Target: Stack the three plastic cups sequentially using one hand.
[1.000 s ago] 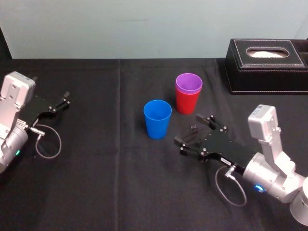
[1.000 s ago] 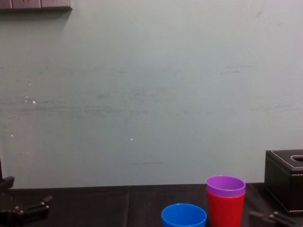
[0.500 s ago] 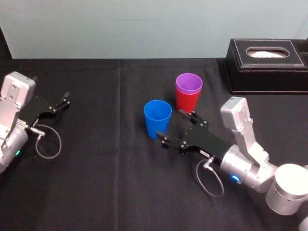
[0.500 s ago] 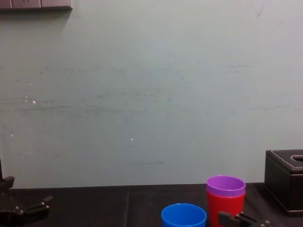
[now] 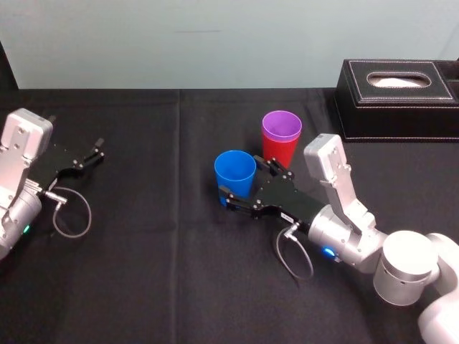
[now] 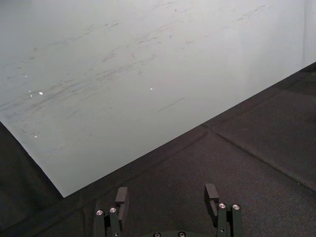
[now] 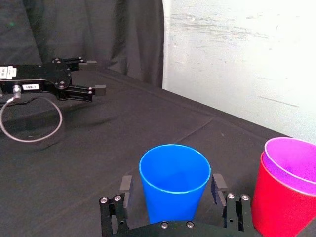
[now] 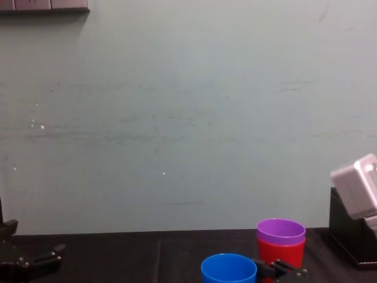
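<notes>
Now straddling blue cup (image 5: 235, 172) with released right claw (image 5: 241, 177), bound for purple-in-red stack (image 5: 280, 143); left claw (image 5: 92, 153) idle, released, far left.

Even, diffuse lighting; moderate brightness.
The pale wall (image 8: 177, 118) is the brightest surface; the black tablecloth (image 5: 143, 272) reads dark and matt, shadows on it faint and soft-edged; a mild sheen lies on the blue cup (image 7: 174, 182).

Counting up
One blue cup (image 5: 234, 172), one purple cup (image 5: 281, 125), one red cup (image 5: 278, 153), one black box (image 5: 398, 97), one left end effector (image 5: 93, 150), one right end effector (image 5: 241, 178).
</notes>
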Available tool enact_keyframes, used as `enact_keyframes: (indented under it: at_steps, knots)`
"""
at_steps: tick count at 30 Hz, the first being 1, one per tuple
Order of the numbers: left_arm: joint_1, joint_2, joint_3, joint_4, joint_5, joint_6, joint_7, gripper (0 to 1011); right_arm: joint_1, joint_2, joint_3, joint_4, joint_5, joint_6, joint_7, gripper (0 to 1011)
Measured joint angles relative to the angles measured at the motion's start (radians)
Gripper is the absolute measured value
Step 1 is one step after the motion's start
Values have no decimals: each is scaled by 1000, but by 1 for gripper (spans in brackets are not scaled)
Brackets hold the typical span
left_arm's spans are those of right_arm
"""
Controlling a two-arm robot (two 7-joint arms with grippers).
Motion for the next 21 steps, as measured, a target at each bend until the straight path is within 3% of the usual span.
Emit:
enact_keyframes:
  at_steps: [21]
  knots:
    - [0,0,0,0,0,0,0,1004,76,-68,-9,122,-24,-29,-10,1004]
